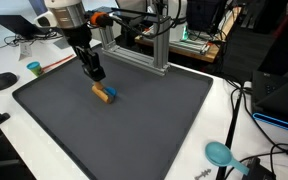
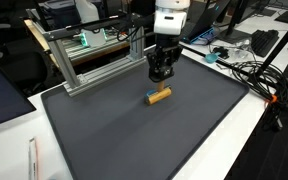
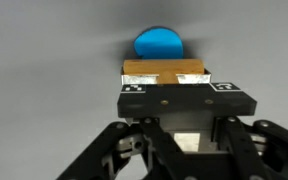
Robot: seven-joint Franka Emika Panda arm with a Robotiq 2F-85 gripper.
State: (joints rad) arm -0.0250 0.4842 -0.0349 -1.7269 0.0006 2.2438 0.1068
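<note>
A short wooden roller is held upright by its handle, beside a blue piece of dough on the dark grey mat [image 1: 134, 130]. In both exterior views my gripper [image 1: 95, 72] holds the roller [image 2: 158, 97]. From the other side the gripper [image 2: 162, 72] points straight down at the mat [image 2: 154, 130]. In the wrist view the roller [image 3: 164, 72] and the round blue piece of dough show just past my gripper [image 3: 179, 100]. The jaws stand partly open with the roller's handle between them.
An aluminium frame [image 1: 144, 45] stands along the mat's back edge. A teal scoop [image 1: 220, 153] and cables lie on the white table beside the mat. A small teal cup [image 1: 34, 68] and a black mouse [image 1: 4, 80] sit off the mat's other side.
</note>
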